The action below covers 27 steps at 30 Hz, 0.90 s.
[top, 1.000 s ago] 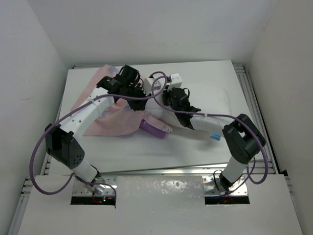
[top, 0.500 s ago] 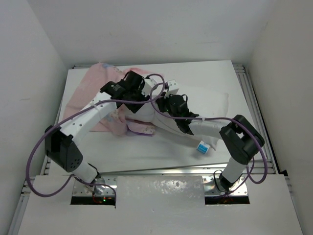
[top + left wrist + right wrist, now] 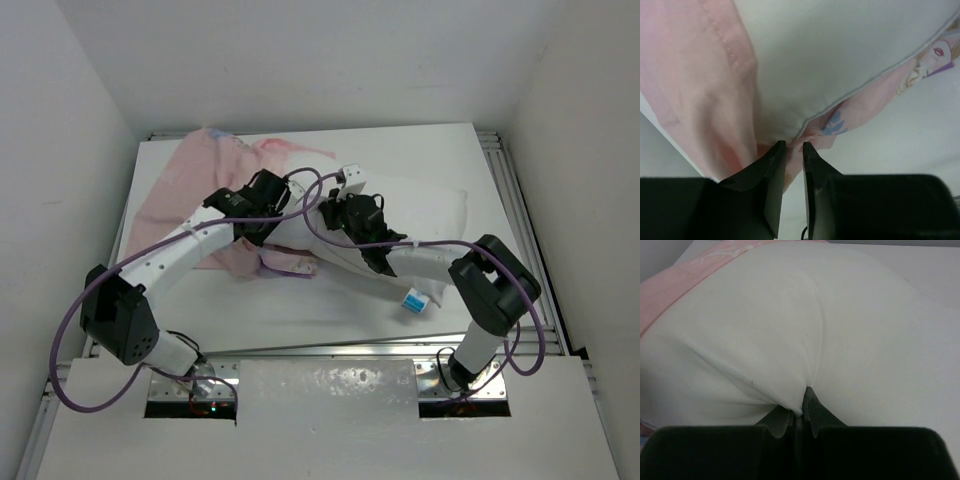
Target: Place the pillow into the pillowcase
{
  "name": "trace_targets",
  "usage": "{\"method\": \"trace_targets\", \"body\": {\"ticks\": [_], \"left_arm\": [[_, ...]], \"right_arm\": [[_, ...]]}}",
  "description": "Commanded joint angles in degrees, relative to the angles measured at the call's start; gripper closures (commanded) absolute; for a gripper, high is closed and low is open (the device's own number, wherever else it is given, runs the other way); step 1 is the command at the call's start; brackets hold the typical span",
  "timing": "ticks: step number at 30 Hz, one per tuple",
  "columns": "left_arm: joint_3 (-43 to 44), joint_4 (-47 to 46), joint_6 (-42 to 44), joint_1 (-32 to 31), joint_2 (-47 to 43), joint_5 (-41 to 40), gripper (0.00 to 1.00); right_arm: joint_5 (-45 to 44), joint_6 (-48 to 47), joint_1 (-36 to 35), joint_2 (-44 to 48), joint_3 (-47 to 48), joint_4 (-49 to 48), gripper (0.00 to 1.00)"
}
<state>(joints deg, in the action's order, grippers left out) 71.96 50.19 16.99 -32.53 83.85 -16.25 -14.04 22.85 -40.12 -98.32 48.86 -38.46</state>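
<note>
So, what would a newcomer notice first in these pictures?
The plump white pillow lies across the table, its left end against the pink pillowcase bunched at far left. The right gripper pinches a fold of the pillow; the left gripper sits at the pillowcase edge.

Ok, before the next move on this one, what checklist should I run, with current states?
1. Right gripper clamped on the pillow: ok, jaws pinch a fold of white fabric.
2. Left gripper holding the pillowcase: cannot tell; its fingers stand nearly together at the case's edge.
3. Pillow corner between the case's layers: looks ok; pink fabric lies either side of it in the left wrist view.
4. Pillow fully inside: not ok; most of it lies bare on the table.
5. Case spread flat: not ok; it is bunched at the far left.
</note>
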Motion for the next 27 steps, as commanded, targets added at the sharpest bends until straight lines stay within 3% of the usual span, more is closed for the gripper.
{"method": "trace_targets", "body": {"ticks": [1,6,10,13,23,26,27], "left_arm": [[-0.2,-1.7,-2.7,0.3,0.7,-3.5,0.8],[-0.7,-3.0,-8.1,0.6,1.8,-8.7,0.73],[-8.8,-10.9,-16.4,0.7,-4.7,-14.1,0.74],[-11.2,-13.3,-23.5,0.9,-7.7,-15.3,0.66],[-8.6,-11.2,-28.0,0.9,-0.5,-13.3,0.47],[-6.1,-9.9,-28.0,0.9,0.9,-13.7,0.48],[-5.1,-9.9,-24.8,0.9,1.0,-10.8,0.55]], "right_arm": [[1.4,2.5,-0.2,1.6,-0.6,-2.2,1.0],[0.9,2.0,-0.1,2.3,-1.0,-1.7,1.0],[-0.6,2.4,-0.2,3.2,-1.2,-1.2,1.0],[-0.9,3.4,-0.3,3.1,-0.6,-1.5,1.0],[-1.6,3.3,-0.4,3.3,-1.6,-3.4,1.0],[-1.9,2.2,-0.4,3.8,-1.8,-3.3,1.0],[-2.0,1.6,-0.4,4.0,-1.8,-3.3,1.0]]}}
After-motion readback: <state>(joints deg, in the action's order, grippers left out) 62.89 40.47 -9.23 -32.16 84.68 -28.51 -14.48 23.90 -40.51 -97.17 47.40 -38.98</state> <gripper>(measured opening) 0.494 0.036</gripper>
